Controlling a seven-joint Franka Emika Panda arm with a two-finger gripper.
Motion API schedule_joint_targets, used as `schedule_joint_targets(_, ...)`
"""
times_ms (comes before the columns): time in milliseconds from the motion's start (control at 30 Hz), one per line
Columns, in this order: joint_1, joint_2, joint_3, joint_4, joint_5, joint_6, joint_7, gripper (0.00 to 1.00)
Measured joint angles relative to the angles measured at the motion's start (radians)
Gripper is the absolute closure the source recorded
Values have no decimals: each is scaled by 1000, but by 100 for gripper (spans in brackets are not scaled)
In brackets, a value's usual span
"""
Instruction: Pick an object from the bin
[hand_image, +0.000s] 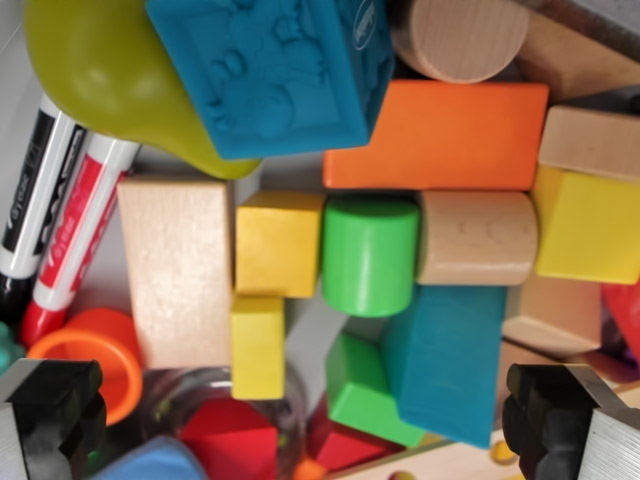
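Note:
The wrist view looks straight down into a bin packed with toy blocks. At the centre lies a green cylinder (370, 255), with a natural wood cylinder (475, 238) on its right and a yellow block (278, 243) on its left. An orange block (435, 135) lies above them, and a blue embossed block (270, 70) fills the top. A teal block (445, 360) and a green block (365, 390) lie lower down. My gripper (300, 425) is open; its black fingertips (50, 410) show at the bottom corners, above the pile and holding nothing.
An olive-green rounded object (110, 70) sits top left. Black and red markers (60, 210) lie along the wrist view's left edge, with an orange ring (95, 360) below them. A plain wood block (175, 265), more yellow blocks (590, 225) and a red block (230, 440) crowd the bin.

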Motion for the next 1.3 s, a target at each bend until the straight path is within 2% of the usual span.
schedule_joint_targets(600, 51, 104, -9, 52, 9, 76, 285, 0)
schedule_joint_targets(1300, 122, 239, -33, 138, 22, 149, 609, 0)
